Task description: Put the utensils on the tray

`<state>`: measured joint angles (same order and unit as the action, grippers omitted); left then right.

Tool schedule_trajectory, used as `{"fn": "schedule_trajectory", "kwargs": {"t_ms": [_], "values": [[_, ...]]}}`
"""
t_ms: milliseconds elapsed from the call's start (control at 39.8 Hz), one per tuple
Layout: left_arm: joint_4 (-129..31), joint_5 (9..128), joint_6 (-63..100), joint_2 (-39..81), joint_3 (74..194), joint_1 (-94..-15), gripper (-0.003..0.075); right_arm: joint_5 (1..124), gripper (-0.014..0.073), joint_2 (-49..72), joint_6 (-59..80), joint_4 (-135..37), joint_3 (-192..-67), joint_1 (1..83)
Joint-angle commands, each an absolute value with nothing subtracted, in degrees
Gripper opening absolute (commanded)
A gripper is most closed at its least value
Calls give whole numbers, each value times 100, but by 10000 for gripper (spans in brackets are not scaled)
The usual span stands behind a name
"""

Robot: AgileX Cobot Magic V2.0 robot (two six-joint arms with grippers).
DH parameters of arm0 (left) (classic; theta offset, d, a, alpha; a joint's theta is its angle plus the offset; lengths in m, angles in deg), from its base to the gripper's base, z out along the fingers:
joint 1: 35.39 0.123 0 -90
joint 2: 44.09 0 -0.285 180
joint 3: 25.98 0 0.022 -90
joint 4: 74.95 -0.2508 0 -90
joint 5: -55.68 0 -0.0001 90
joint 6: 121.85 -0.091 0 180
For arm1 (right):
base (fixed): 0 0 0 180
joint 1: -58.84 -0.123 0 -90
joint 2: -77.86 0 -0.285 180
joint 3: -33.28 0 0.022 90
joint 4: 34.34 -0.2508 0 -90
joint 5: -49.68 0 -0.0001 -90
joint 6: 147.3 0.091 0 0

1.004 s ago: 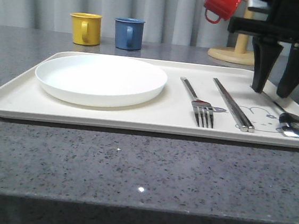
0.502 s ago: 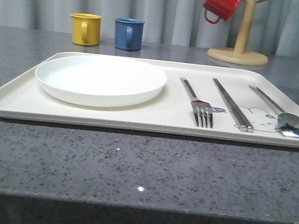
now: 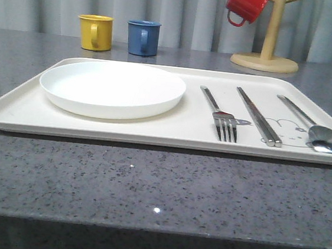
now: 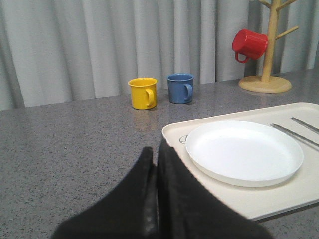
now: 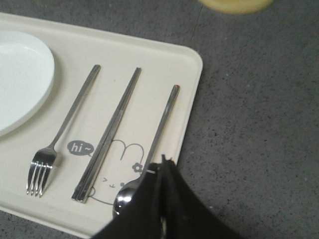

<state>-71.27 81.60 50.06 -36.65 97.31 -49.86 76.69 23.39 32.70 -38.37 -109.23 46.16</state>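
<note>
The right tool [image 5: 162, 164], fingers together, has lifted off the spoon [image 3: 325, 139], left on the tray [image 3: 18, 115].

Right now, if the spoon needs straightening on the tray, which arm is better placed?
Right. Its shut pincer is raised off to the right of the shiny silver oval-bowled spoon on the cream rectangular tray. The left pincer, also shut, sits off the tray's far end, beyond the round white plate.
</note>
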Motion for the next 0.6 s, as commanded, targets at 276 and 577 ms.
{"fn": "schedule_trajectory", "kwargs": {"t_ms": [276, 577], "values": [[-7070, 7721, 5073, -3673, 9866, -4976, -18, 5578, -68, 4959, 3175, -3760, -8963, 4624], [-7070, 7721, 5073, -3673, 9866, -4976, -18, 5697, -68, 5179, 3175, -3760, -8903, 4624]]}}
